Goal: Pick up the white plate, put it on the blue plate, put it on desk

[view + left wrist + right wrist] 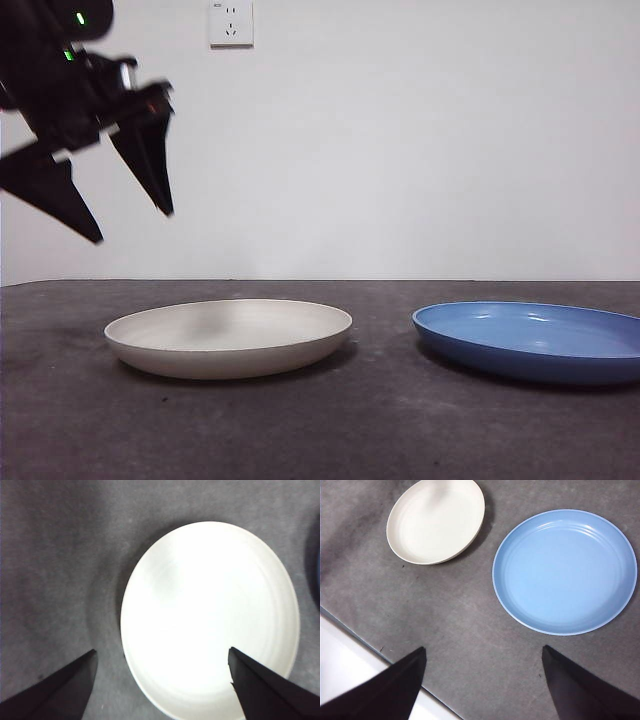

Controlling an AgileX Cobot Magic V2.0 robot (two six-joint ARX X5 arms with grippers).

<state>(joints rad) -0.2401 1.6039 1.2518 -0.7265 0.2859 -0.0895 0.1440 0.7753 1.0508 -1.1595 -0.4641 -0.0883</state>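
Note:
The white plate [228, 336] lies flat on the desk [360, 430] at centre left, and the blue plate [533, 340] lies to its right, a gap between them. My left gripper [135, 225] hangs open high above the white plate's left edge, holding nothing. From its wrist camera the white plate [210, 615] fills the area under the spread jaws of the left gripper [162, 655]. My right gripper [484, 652] is open and held high over the desk's near edge, looking down on the blue plate [565, 570] and the white plate [436, 520].
A white wall with a power socket [231, 22] stands behind the desk. In the right wrist view the desk's edge [370, 647] borders a pale floor.

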